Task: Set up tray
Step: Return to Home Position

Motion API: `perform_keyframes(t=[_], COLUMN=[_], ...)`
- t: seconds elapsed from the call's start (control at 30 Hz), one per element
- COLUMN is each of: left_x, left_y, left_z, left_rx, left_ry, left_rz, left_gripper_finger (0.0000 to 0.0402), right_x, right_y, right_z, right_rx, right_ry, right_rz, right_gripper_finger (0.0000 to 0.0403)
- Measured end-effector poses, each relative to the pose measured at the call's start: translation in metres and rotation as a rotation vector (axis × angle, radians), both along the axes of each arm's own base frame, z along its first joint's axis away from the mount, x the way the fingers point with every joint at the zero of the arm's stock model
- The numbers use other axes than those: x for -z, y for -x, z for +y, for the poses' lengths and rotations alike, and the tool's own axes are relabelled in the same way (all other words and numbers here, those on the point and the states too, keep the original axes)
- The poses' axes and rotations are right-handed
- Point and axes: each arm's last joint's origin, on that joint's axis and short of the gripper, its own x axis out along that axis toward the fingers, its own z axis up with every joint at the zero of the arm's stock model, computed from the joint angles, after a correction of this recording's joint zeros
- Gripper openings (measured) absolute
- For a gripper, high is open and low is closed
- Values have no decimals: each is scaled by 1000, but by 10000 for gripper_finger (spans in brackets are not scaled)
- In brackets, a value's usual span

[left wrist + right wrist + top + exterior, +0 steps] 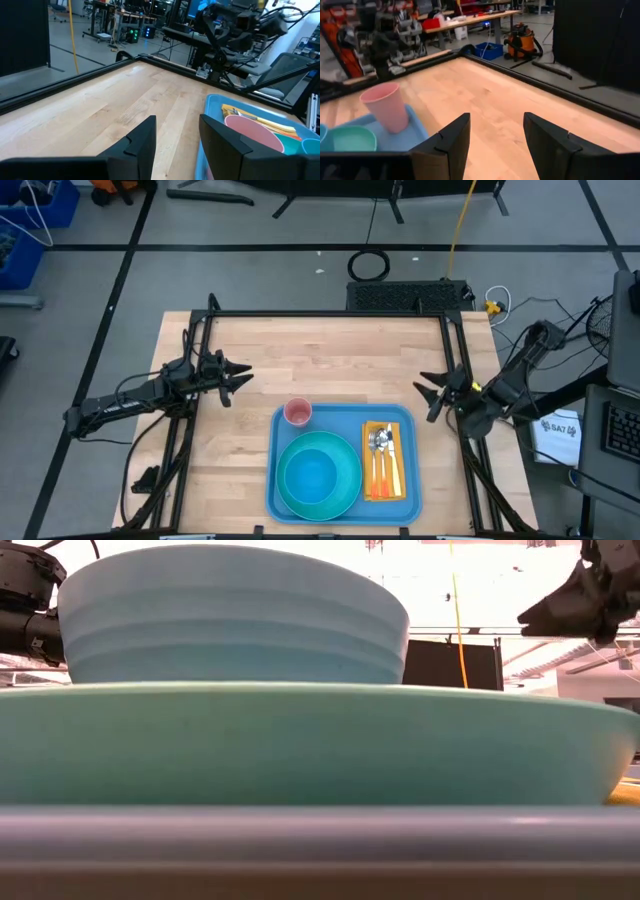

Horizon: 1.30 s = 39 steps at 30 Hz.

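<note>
While both arms are hovering over the sides of the desk, the left end effector and the right end effector are each part open, carrying nothing. By my judgement, a low, careless swing could be clipping the pink cup or shoving the tray askew. The tray is lying at the desk edge nearest the low camera, between both end effectors, apart from each, closer to the right one.

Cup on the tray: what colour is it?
The cup is pink, clearest in the right wrist view.
</note>
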Motion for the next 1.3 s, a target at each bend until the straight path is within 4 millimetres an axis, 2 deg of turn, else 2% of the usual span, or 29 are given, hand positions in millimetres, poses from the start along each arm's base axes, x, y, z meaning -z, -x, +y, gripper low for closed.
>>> perform_keyframes(t=[0.17,0.27,0.37,0.47,0.57,0.73,0.9,1.07,1.13,1.3], left_x=[0,0,0,0,0,0,0,0,0,0], left_y=[0,0,0,0,0,0,0,0,0,0], left_z=[0,0,0,0,0,0,0,0,0,0], left_rx=[0,0,0,0,0,0,0,0,0,0], left_ry=[0,0,0,0,0,0,0,0,0,0], left_rz=[0,0,0,0,0,0,0,0,0,0], left_gripper_finger=[152,152,152,152,152,152,152,152,152,152], right_x=[8,6,0,-2,3,5,10,17,16,4], right_y=[-1,-7,-9,-8,-10,-16,-25,-28,-26,-19], right_z=[-4,-4,-7,-12,-17,-24,-34,-51,-57,-64], right_rx=[-45,-157,-294,-349,-342,-443,-483,-394,-353,-392], right_ry=[-9,35,100,165,203,181,153,138,148,189], right_rz=[-66,-121,-257,-357,-346,-377,-337,-269,-280,-362], right_gripper_finger=[173,173,173,173,173,173,166,164,164,160])
